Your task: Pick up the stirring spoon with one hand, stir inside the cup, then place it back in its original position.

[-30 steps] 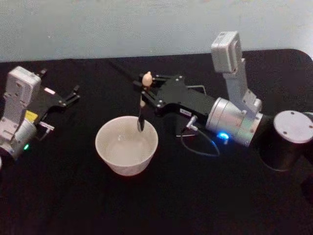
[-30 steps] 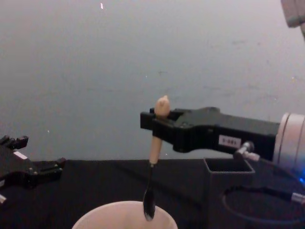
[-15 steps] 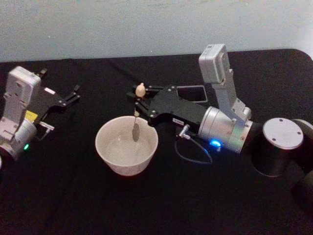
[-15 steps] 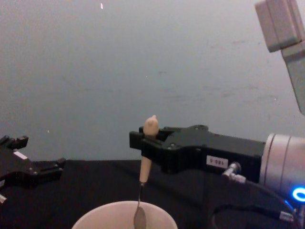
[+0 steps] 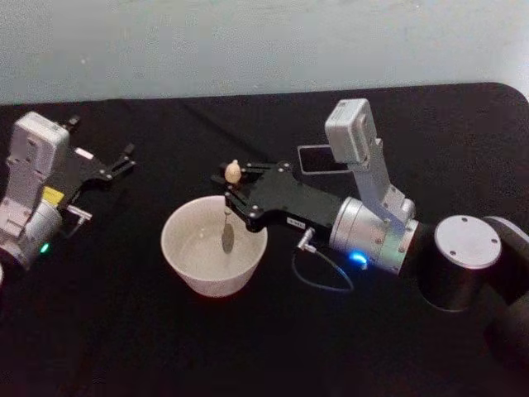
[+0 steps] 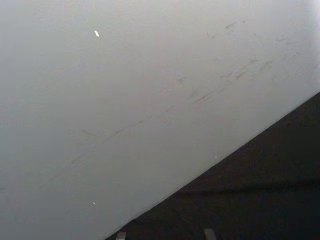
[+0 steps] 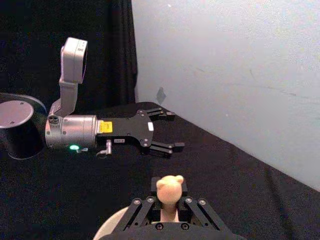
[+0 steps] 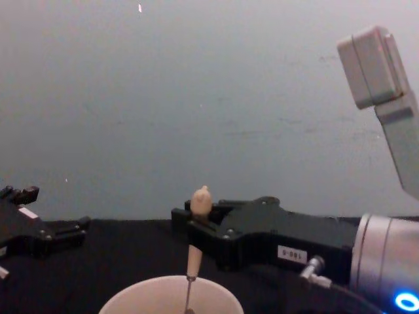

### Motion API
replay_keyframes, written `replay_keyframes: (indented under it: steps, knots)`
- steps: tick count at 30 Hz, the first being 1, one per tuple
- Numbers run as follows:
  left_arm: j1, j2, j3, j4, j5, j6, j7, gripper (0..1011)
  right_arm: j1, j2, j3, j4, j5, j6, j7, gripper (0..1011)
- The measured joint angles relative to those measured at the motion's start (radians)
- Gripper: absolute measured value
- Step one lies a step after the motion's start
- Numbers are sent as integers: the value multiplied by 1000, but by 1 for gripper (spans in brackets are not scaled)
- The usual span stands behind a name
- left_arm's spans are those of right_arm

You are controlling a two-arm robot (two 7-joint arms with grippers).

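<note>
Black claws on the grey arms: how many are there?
2. The right gripper, at centre, holds a slim beige-handled metal stirring spoon upright in the wide pale round cup. The left gripper rests open, far to the left. None seems hidden.

Cup (image 8: 144, 297) cut off by chest view's lower edge, stirring spoon (image 8: 192, 261) bowl mostly cut off there too, left hand (image 8: 57, 209) cropped at the edge.

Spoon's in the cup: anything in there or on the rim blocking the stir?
Nothing visible does. The right gripper holds the stirring spoon upright by its handle, bowl end down inside the cup, with no other object seen inside it. The left gripper sits open, well off to the left.
</note>
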Motion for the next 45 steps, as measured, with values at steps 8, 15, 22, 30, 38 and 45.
replay_keyframes:
  steps: [8, 15, 22, 30, 38, 45]
  knots:
    - [0, 0, 0, 0, 0, 0, 0, 1001, -6, -6, 0, 15, -15, -17, 7, 173]
    - [0, 0, 0, 0, 0, 0, 0, 1001, -12, -8, -4, 19, -26, -18, 11, 173]
    - [0, 0, 0, 0, 0, 0, 0, 1001, -13, -14, -8, 21, -33, -17, 16, 173]
    - [0, 0, 0, 0, 0, 0, 0, 1001, -2, -30, -25, 29, -45, -10, 24, 173]
    - [0, 0, 0, 0, 0, 0, 0, 1001, 13, -53, -36, 49, -59, -9, 20, 173]
    - [0, 0, 0, 0, 0, 0, 0, 1001, 33, -82, -32, 90, -72, -13, -1, 173]
